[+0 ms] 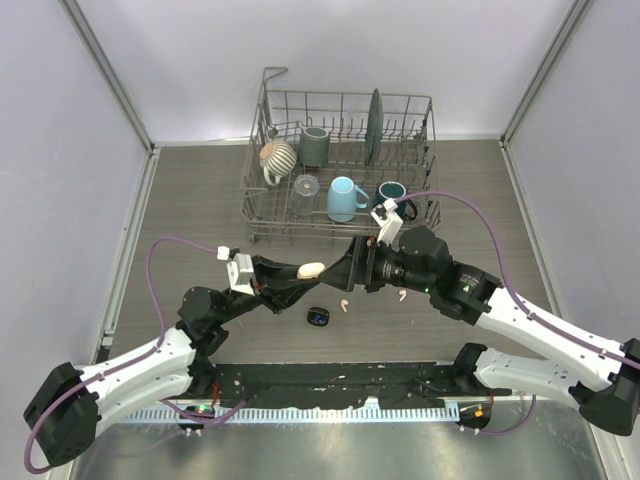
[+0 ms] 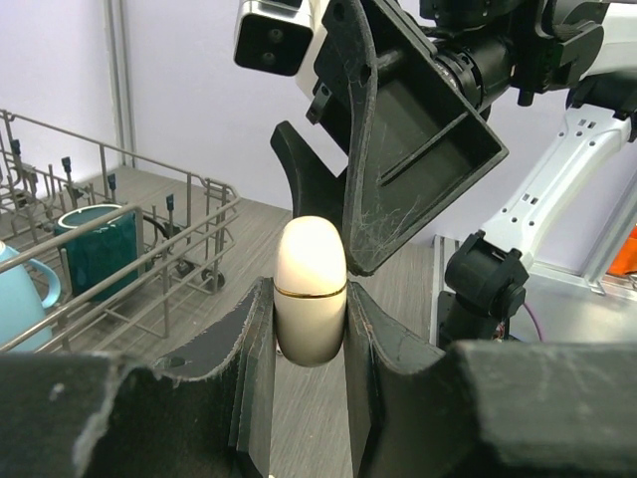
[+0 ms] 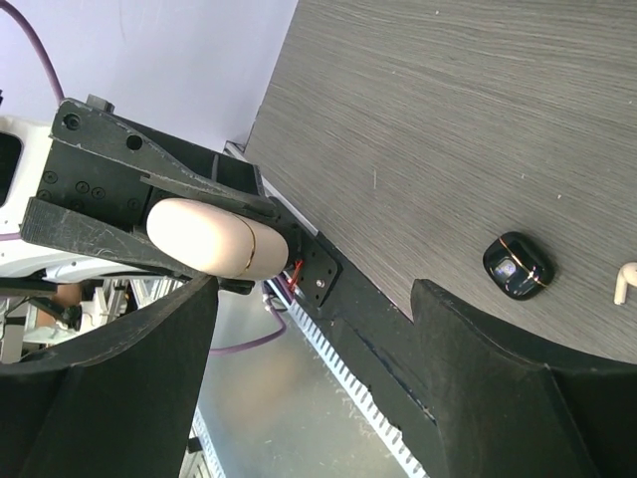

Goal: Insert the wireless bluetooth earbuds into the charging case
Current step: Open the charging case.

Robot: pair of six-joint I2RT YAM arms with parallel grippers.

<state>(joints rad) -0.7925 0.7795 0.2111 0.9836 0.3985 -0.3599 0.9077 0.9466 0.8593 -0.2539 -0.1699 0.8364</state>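
Note:
My left gripper (image 1: 300, 270) is shut on a cream-pink charging case (image 1: 311, 269), closed, with a thin gold seam, and holds it above the table. In the left wrist view the case (image 2: 311, 289) stands between my fingers. My right gripper (image 1: 338, 266) is open, its jaws spread wide, and one finger (image 2: 398, 149) is next to the case's top. Two cream-pink earbuds (image 1: 343, 304) (image 1: 400, 296) lie on the table. One also shows in the right wrist view (image 3: 624, 284). A black charging case (image 1: 318, 317) (image 3: 519, 267) lies below them. No black earbuds show.
A wire dish rack (image 1: 262, 215) stands at the back with a striped cup (image 1: 277, 157), a grey mug (image 1: 315, 146), a light blue mug (image 1: 343, 198), a dark teal mug (image 1: 391, 193) and a dark plate (image 1: 373, 125). Grey walls enclose the table.

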